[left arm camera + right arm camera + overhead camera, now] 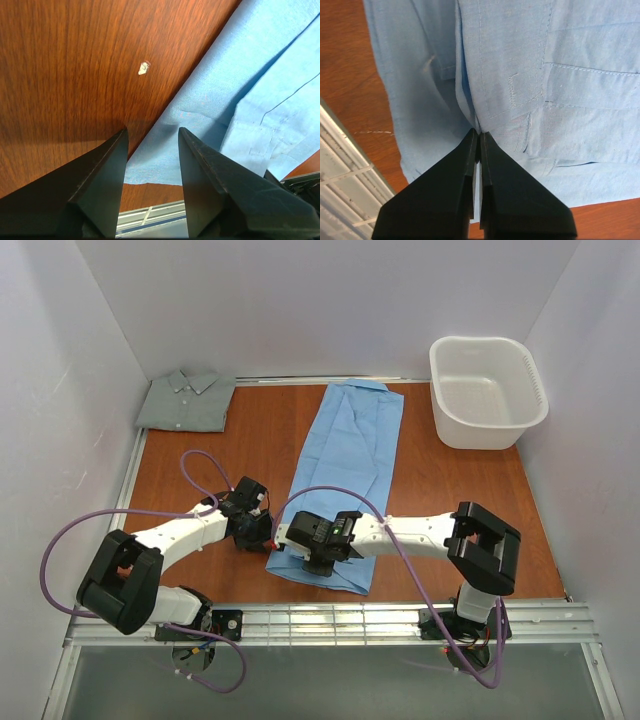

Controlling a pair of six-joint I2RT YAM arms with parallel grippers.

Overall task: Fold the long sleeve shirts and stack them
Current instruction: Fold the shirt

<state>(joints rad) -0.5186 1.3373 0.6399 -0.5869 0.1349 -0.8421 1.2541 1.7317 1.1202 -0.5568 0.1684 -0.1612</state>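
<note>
Top external view: blue shirt (352, 465) runs top-to-bottom down the middle of the worktop (250, 440), hem at the bottom. Looks like the right claw (479, 132) is pinching a fold at that hem, while the left claw (152, 131), spread, sits over its left corner.

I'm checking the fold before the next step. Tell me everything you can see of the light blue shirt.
The light blue shirt is thin woven cloth with stitched seams, folded into a long narrow strip. It lies flat on the wooden table, with what looks like the collar at the far end and the other end near the arms. It is lightly creased. The right end effector is shut on a fold near the near end. The left end effector stands open over the near left edge; contact is unclear.
</note>
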